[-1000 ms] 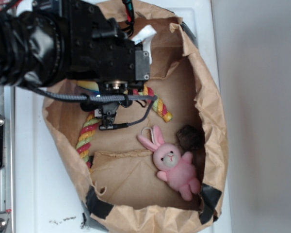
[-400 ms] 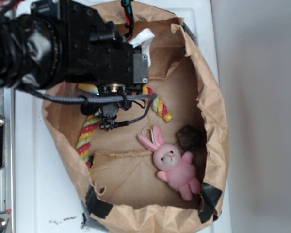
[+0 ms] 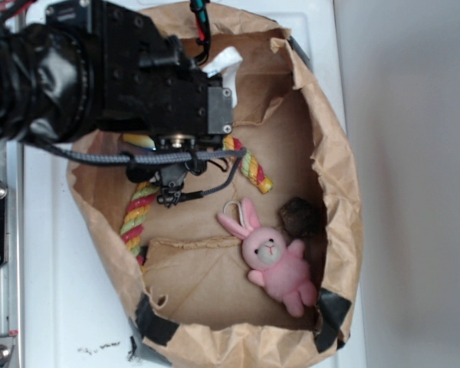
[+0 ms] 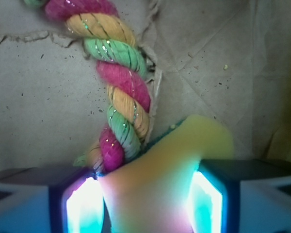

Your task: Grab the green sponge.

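In the wrist view the green sponge [image 4: 160, 179] shows as a yellow foam block with a thin dark green edge at its top. It fills the space between my gripper's [image 4: 148, 206] two lit pads, which press on both its sides. The striped red-yellow-green rope [image 4: 121, 97] lies against the sponge's left side on the brown paper floor. In the exterior view my black arm [image 3: 138, 77] reaches down into the paper bag [image 3: 333, 153] and hides the fingers. Only a yellow-green sliver of the sponge [image 3: 138, 141] shows under the arm.
The rope [image 3: 138, 211] curves along the bag's left side and ends at the middle [image 3: 257, 175]. A pink plush bunny [image 3: 280, 264] and a dark brown object [image 3: 297, 216] lie at the right. The bag's crumpled walls stand all round, on a white surface.
The arm has shifted slightly down and to the left in the exterior view. The bunny, the rope and the dark object have not moved.
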`<state>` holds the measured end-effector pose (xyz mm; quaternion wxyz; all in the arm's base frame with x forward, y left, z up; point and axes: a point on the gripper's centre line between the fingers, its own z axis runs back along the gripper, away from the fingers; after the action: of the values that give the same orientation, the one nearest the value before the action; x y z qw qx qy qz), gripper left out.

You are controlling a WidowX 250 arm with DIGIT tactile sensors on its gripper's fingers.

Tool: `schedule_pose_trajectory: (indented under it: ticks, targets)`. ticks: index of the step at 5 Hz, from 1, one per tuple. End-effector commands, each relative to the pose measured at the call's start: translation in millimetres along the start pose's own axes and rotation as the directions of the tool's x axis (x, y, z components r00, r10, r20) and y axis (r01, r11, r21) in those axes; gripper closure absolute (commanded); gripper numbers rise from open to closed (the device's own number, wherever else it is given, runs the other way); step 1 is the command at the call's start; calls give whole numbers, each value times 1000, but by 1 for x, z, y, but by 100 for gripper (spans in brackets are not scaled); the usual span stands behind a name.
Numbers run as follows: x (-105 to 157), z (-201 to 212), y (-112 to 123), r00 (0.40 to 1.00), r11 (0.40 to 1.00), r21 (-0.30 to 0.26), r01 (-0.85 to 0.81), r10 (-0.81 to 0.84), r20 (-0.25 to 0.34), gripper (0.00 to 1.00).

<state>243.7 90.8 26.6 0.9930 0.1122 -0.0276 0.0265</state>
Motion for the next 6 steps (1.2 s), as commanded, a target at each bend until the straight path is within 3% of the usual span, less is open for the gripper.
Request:
schedule_pose_trajectory:
  ticks: [1, 6]
  targets:
    - [-11, 12, 27, 998, 999, 10, -49, 49, 38, 100]
    - [-5, 55, 49, 986, 990, -95, -108, 119, 118, 100]
